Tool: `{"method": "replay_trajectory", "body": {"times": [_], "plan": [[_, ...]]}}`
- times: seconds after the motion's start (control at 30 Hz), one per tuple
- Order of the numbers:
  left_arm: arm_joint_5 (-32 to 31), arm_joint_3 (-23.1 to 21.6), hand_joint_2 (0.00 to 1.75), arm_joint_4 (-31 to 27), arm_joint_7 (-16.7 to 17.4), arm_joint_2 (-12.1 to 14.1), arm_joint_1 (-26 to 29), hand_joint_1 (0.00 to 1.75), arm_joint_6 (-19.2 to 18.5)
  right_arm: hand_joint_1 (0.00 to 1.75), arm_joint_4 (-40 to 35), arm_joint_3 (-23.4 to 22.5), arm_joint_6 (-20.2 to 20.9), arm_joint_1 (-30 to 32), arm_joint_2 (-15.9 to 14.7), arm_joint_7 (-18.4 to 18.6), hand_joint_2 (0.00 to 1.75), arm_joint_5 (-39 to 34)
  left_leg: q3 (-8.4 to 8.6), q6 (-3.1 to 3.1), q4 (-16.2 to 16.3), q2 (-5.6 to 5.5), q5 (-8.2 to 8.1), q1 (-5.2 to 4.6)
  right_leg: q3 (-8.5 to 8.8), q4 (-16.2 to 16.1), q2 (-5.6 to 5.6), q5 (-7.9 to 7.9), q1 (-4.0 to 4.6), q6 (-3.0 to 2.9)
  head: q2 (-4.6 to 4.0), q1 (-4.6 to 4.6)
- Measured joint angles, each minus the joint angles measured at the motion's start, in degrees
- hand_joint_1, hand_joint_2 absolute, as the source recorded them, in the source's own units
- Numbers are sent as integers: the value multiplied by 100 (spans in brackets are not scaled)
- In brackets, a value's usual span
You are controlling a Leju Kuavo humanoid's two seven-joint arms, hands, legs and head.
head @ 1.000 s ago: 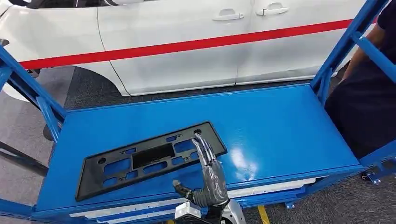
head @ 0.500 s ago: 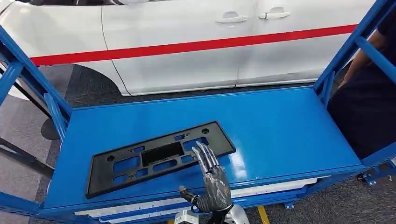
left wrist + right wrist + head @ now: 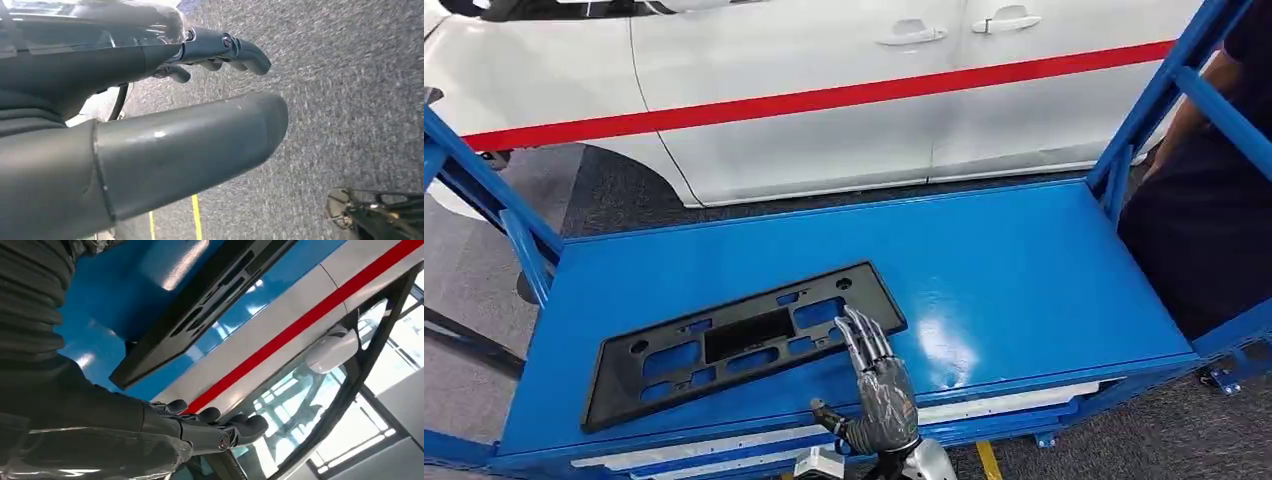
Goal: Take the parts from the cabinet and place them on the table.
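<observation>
Part: black plastic licence-plate bracket (image 3: pixel 742 341), flat on the blue table (image 3: pixel 1044 270), in its near-left area, long axis slanting so the right end lies farther away than the left. Cut-outs show blue table through them.
Right hand (image 3: pixel 879 385): fingers extended and spread, holding nothing; fingertips (image 3: pixel 856 322) over the bracket's right part. Contact with the bracket cannot be confirmed from the head view.
Right wrist view: bracket (image 3: pixel 200 307) seen edge-on against the blue surface, with the dark fingers (image 3: pixel 220 420) straight and apart from it, nothing between them.
Left hand (image 3: pixel 150 115): left wrist view shows it hanging over grey carpet (image 3: pixel 350 100), thumb and fingers apart, holding nothing.
Table frame: blue uprights (image 3: pixel 1159 95) at left and right ends.
Surroundings: white car (image 3: pixel 824 90) with a red stripe beyond the far edge; a person in dark clothing (image 3: pixel 1204 220) at the right end of the table.
Floor detail: yellow line (image 3: pixel 196 220) on the carpet in the left wrist view.
</observation>
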Motion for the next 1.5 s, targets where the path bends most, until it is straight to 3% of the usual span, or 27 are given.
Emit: {"method": "replay_trajectory", "body": {"times": [0.03, 0.07, 0.17, 0.23, 0.27, 0.3, 0.37, 0.4, 0.43, 0.47, 0.53, 0.57, 0.63, 0.7, 0.77, 0.87, 0.9, 0.97, 1.07, 1.1, 1.2, 1.27, 1.3, 1.37, 1.4, 1.43, 1.5], "plan": [[-11, 2, 0, 0, -2, 0, -4, 0, 0, 0, 0, -7, 0, -6, 13, 0, 175, 20, 254, 23, -512, 1, 225, -1, 19, 1, 0, -12, 0, 18, 0, 2], [-17, 7, 0, 0, -2, 0, -8, 0, 0, 0, 2, -13, 0, -16, 17, 2, 175, 33, 361, 54, -724, 0, 130, -23, 17, 6, -1, -23, 31, 41, 0, 2], [-24, 15, 0, 0, -4, -2, -24, 0, -2, 0, 26, -31, -2, -40, 31, 4, 175, 83, 340, 132, -747, -16, 168, -63, 4, -9, 0, 4, 26, 123, 0, 4], [-24, 20, 0, 0, -2, -13, -21, 0, -4, 0, 33, -52, -2, -48, 44, 4, 175, 96, 374, 237, -843, 3, 239, 8, 5, 25, 4, -40, 25, 189, 0, 0], [-24, 20, 0, 0, -2, -18, -24, 0, -4, 0, 33, -57, -4, -51, 46, 4, 175, 98, 378, 272, -859, 5, 251, -1, -52, 173, 0, -165, 33, 207, 0, 9], [-24, 22, 0, 0, -4, -15, -31, 0, -4, 0, 37, -57, -4, -58, 46, 4, 175, 100, 363, 318, -859, 10, 257, -1, -232, 556, 4, -417, 23, 221, 0, 2], [-26, 31, 0, 0, -4, -15, -31, 0, -4, 0, 48, -61, -4, -56, 46, 4, 175, 111, 343, 319, -857, 11, 258, -10, -673, 1484, 3, -832, 6, 247, 0, 2], [-31, 37, 0, 0, -4, -15, -29, 0, -4, 0, 55, -63, -4, -56, 46, 4, 175, 125, 339, 319, -852, 11, 258, -11, -806, 1754, 3, -880, 3, 251, 0, 4], [-31, 44, 0, 0, -4, -15, -27, 0, -4, 0, 63, -68, -4, -55, 46, 7, 175, 133, 344, 318, -850, 10, 257, -10, -800, 1734, 2, -775, -4, 250, 0, 6], [-35, 50, 0, 0, -4, -15, -28, 0, -7, 0, 63, -68, -4, -57, 46, 13, 175, 160, 352, 312, -844, 4, 253, -10, -672, 1464, 2, -570, -12, 245, 0, 4], [-98, 52, 0, 0, -11, -24, -32, 0, -24, 0, 63, -76, -4, -95, 66, 83, 175, 385, 372, 276, -815, -11, 229, -10, -155, 429, 1, -37, -15, 203, 0, 7], [-120, 52, 0, 0, -13, -33, -32, 0, -33, 0, 68, -85, -4, -141, 79, 147, 175, 547, 359, 249, -797, -10, 213, -18, -13, 72, 3, -22, -7, 174, 0, 7], [-181, 52, 0, 0, -13, -33, -42, 0, -37, 0, 89, -105, -4, -218, 131, 260, 175, 812, 328, 180, -764, -8, 200, -51, -18, 30, 9, -21, 23, 155, 0, 2], [-231, 55, 0, 0, -11, -33, -51, 0, -48, 0, 137, -137, -4, -296, 176, 357, 175, 949, 342, 106, -792, -6, 214, -26, -23, 20, 19, -8, 43, 91, 0, 2], [-278, 55, 0, 2, -9, -35, -56, 0, -52, 0, 206, -162, -4, -416, 249, 488, 175, 1113, 285, 40, -643, -3, 87, -7, -2, -40, 4, 32, -4, 27, 0, 2], [-341, 55, 0, 0, 2, -46, -66, 0, -61, 0, 341, -181, -4, -562, 317, 625, 175, 1276, -270, -22, 591, -3, -569, -1, -17, -33, -17, 29, 7, -20, 0, 2], [-352, 55, 0, 0, 2, -46, -64, 0, -72, 0, 402, -188, -4, -591, 328, 667, 175, 1345, -426, -34, 920, -3, -654, -1, -22, -28, -23, 26, 11, -25, 0, 2], [-409, 55, 0, 2, 7, -46, -49, 0, -116, 0, 571, -190, -4, -732, 339, 901, 175, 1579, -410, -30, 868, -2, -462, 0, -24, -13, -15, 24, 11, -26, 0, 2], [-512, 52, 0, 0, 4, -48, -79, 0, -157, 0, 1093, -188, -4, -1076, 358, 1507, 175, 1961, 240, 27, -542, 2, 282, -1, 1, 1, -5, 4, 13, 1, 0, 2], [-522, 52, 0, 0, 4, -50, -88, 0, -160, 0, 1263, -173, -4, -1218, 354, 1625, 175, 1978, 310, 45, -709, -1, 185, -41, -15, 16, -4, -2, 58, 31, 0, 2], [-566, 52, 0, 0, -4, -61, -105, 0, -173, 0, 1688, -77, -4, -1541, 337, 1870, 175, 1982, 285, 131, -736, -9, 205, -57, -53, -3, -2, 41, 43, 112, 0, 4], [-601, 52, 0, 2, -13, -94, -91, 0, -181, 0, 1887, 5, -4, -1649, 304, 2033, 175, 1982, 319, 226, -829, 4, 269, 5, -59, 63, 0, -31, 40, 179, 0, 2], [-623, 52, 0, 0, -22, -96, -88, 0, -190, 0, 1982, 54, -4, -1706, 280, 2094, 175, 1982, 317, 254, -836, 5, 278, 1, -154, 273, 0, -186, 44, 210, 0, 7], [-642, 52, 0, 2, -33, -98, -98, 0, -199, 0, 2239, 205, -4, -1873, 225, 2285, 175, 1982, 295, 291, -831, 14, 278, -7, -592, 1173, 2, -637, 24, 238, 0, 4], [-651, 52, 0, 0, -37, -98, -98, 0, -208, 0, 2363, 295, -4, -1932, 186, 2395, 175, 1982, 294, 293, -830, 16, 276, -8, -786, 1563, 1, -764, 21, 249, 0, 4], [-660, 52, 0, 0, -42, -98, -95, 0, -212, 0, 2433, 376, -4, -1985, 155, 2470, 175, 1980, 301, 294, -827, 18, 274, -8, -894, 1770, 1, -771, 20, 256, 0, 4], [-686, 52, 0, 0, -46, -103, -94, 0, -219, 0, 2569, 510, -4, -2097, 116, 2546, 175, 1980, 343, 293, -826, 19, 257, -5, -720, 1371, 0, -395, 6, 251, 0, 4]]}}
